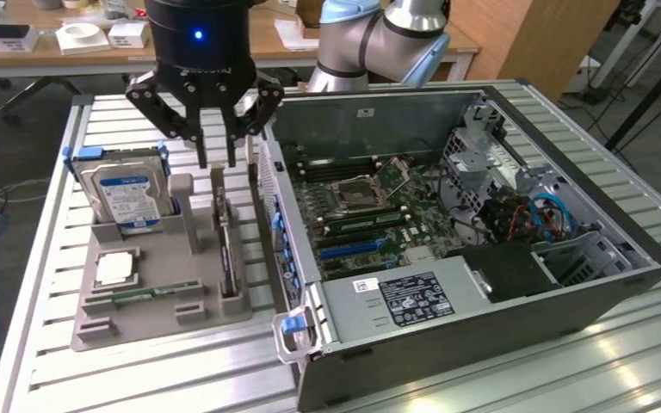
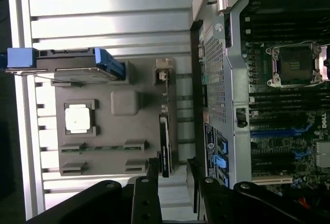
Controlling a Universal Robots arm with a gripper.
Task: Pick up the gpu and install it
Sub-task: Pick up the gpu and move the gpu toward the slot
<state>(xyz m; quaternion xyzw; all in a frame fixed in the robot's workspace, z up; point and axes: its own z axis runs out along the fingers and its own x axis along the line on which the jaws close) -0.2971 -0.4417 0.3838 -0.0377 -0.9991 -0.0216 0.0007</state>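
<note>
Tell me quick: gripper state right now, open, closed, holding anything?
Gripper: open, holding nothing, poised above the gpu standing edge-on in the grey tray.

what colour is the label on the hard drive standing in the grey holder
Blue and white; the hard drive label shows best in the exterior view.

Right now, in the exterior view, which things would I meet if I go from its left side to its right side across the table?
hard drive → gpu, standing on edge in the grey holder → processor socket on the board inside the open case → blue cables
</note>
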